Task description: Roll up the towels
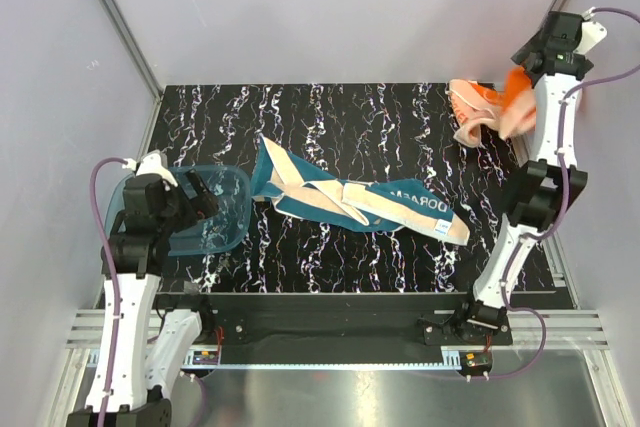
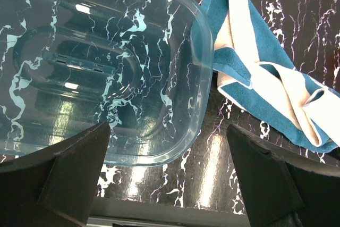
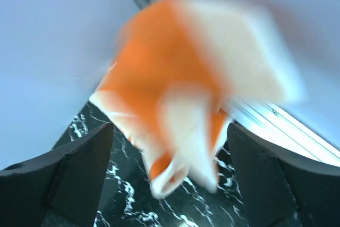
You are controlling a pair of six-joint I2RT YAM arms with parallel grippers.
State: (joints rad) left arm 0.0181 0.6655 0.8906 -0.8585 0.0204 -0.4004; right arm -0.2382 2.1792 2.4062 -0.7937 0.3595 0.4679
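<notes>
Left arm pose: I hold my left arm folded low at the near left of the worktop (image 1: 330, 117), with my left hand (image 1: 205, 197) tipped down over the tray (image 2: 202, 78).
Left hand state: my fingers are spread wide and grip nothing.
Right arm pose: my right arm reaches up and away toward the far right corner, with my right hand (image 3: 169, 128) raised above the worktop.
Right hand state: my fingers are spread wide.
Orange towel (image 3: 175, 78): bunched just ahead of my right hand, orange face and cream reverse both showing. It is blurred, so I cannot tell whether it touches a finger.
Teal towel (image 1: 340, 197): ahead and to the right of my left hand, lying long and loosely folded on the worktop, cream reverse up in places.
In the way: the translucent blue tray sits directly under my left hand. Its right rim lies between that hand and the teal towel's nearer end.
</notes>
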